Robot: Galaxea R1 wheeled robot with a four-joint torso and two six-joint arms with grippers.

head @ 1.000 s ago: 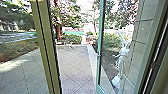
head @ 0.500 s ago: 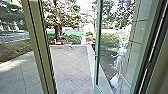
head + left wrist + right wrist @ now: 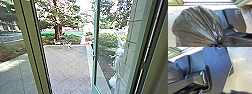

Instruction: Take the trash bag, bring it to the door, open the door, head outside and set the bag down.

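Note:
A black trash bag [image 3: 196,25] bulges large in the left wrist view, its plastic creased and drawn together at the neck. At that gathered neck is my left gripper [image 3: 218,44], shut on the bag. Part of the same dark bag [image 3: 173,72] also appears at the edge of the right wrist view. In the head view, the glass door [image 3: 95,62] with a teal frame stands open outward, on the right side of the doorway. How my right gripper stands cannot be made out.
An olive post [image 3: 31,47] borders the opening's left side. Paved ground [image 3: 67,65] stretches beyond the doorway to a low border. A pale statue [image 3: 117,62] shows through the door glass, beside a tiled wall [image 3: 130,37]. Trees and bushes [image 3: 71,38] stand farther back.
The head camera's view has shifted as the robot moves; the left post and the open door both sit farther left in the picture, with more paving between them.

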